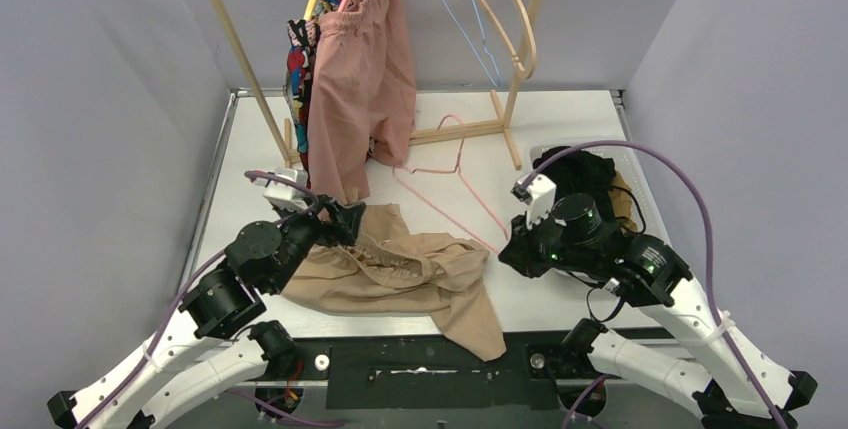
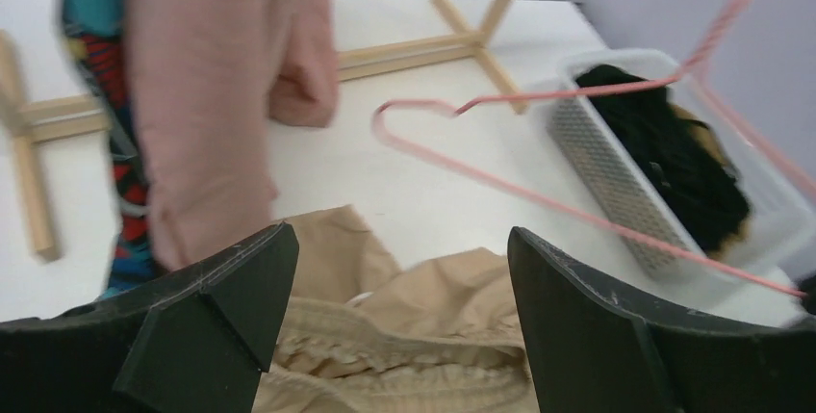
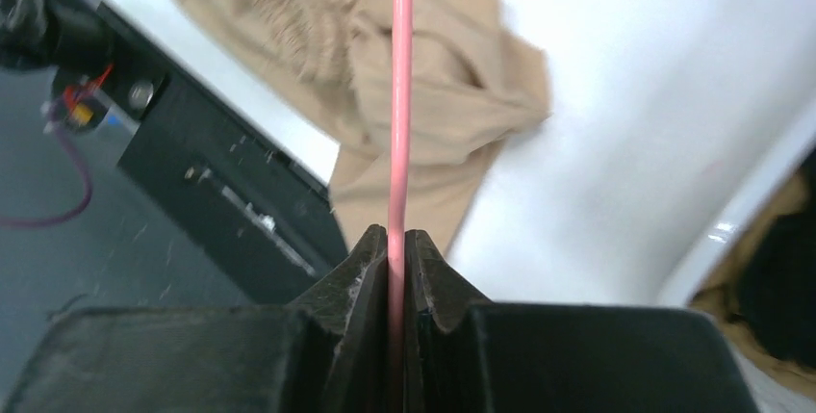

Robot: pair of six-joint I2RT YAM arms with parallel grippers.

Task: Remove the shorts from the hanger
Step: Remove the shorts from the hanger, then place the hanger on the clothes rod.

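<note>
The beige shorts [image 1: 400, 269] lie crumpled on the table at the front centre, off any hanger. My left gripper [image 1: 345, 219] is open well above them, holding nothing. My right gripper [image 1: 512, 249] is shut on the wire of an empty pink hanger [image 1: 450, 184], which reaches back across the table; the wire runs between the jaws in the right wrist view [image 3: 399, 95]. The dusty pink shorts [image 1: 360, 79] hang on a pink hanger on the rack, the comic print pair [image 1: 297, 74] behind them. Black shorts [image 1: 590, 174] and tan-brown shorts [image 1: 625, 204] lie in a bin.
A wooden rack [image 1: 240, 49] stands at the back, its base bars on the table. Empty blue [image 1: 460, 9] and wooden [image 1: 510, 9] hangers hang on it. The white bin [image 2: 606, 172] sits at the right edge. The table's front edge is near the beige shorts.
</note>
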